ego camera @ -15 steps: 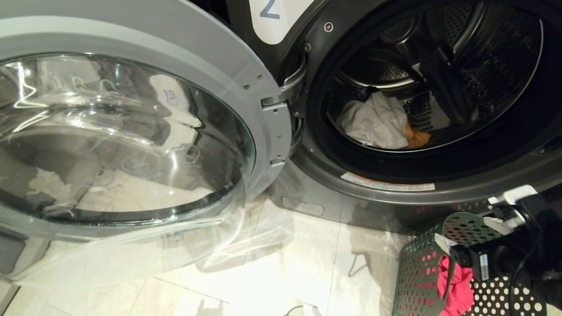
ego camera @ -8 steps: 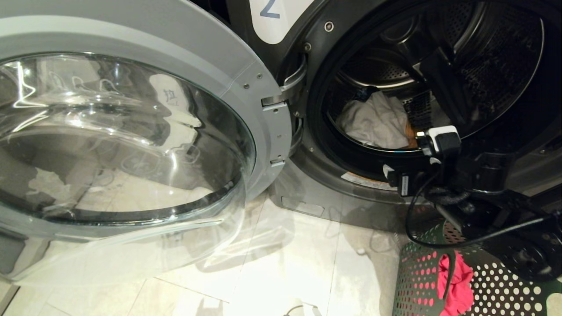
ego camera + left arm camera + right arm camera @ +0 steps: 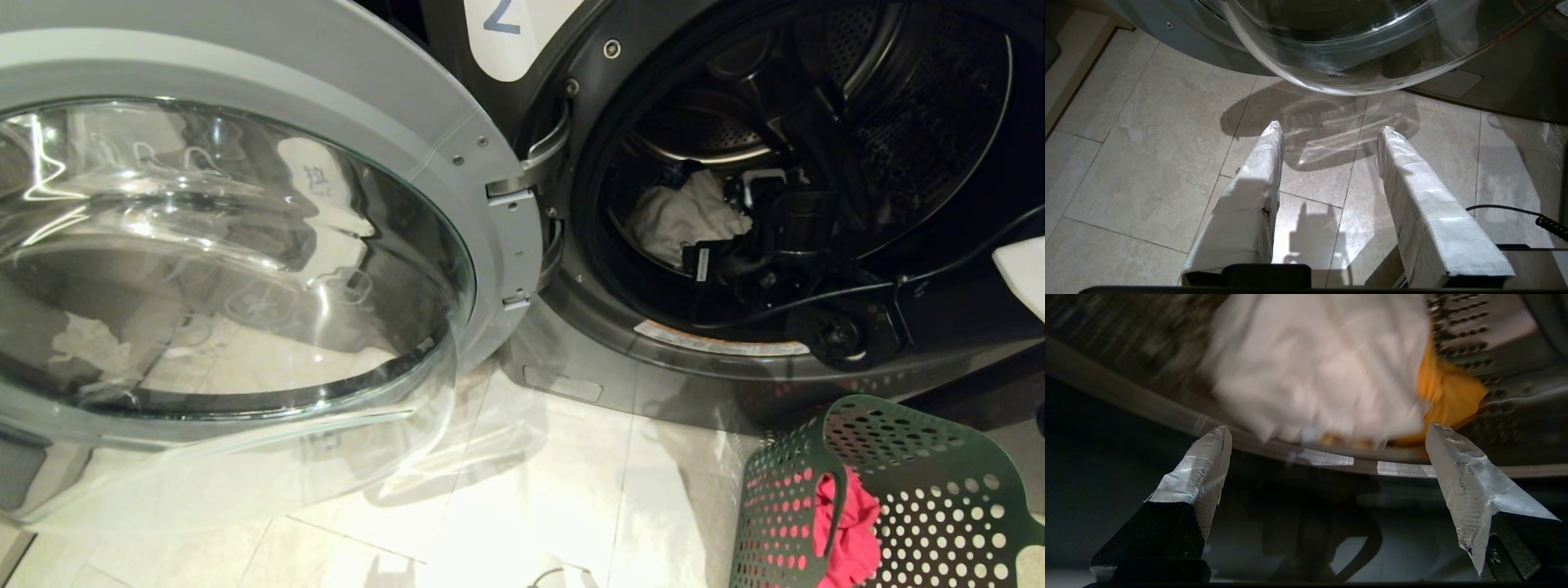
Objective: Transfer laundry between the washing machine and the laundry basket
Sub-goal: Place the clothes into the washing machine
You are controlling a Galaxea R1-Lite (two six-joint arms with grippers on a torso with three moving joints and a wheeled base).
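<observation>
Washing machine (image 3: 571, 49), label 2, is facing the camera with its round glass door (image 3: 229, 261) swung fully open to the left, drum mouth open toward near. White-grey garment (image 3: 682, 216) is lying crumpled on the drum floor, long axis running roughly left-right; orange-yellow garment (image 3: 1447, 396) is tucked against its right edge, showing only in the right wrist view. Red-pink garment (image 3: 849, 523) is lying inside the green laundry basket (image 3: 939, 490), against its left wall, which is standing on the floor at near right, just in front of the machine.

Change versus a second ago: right gripper (image 3: 1327, 437) was down over the basket, half a second ago was at the drum lip, and is now reaching inside the drum, just right of the white-grey garment. Its jaws are spread wide, holding nothing, tips just short of the cloth. Basket rim, covered before, is now fully showing.

Left gripper (image 3: 1331, 134) is hanging parked over the floor below the door; its taped fingers (image 3: 1261, 163) are showing a gap, nothing between them.

Floor is pale stone-look tile (image 3: 522, 490), glossy, carrying door reflections.
</observation>
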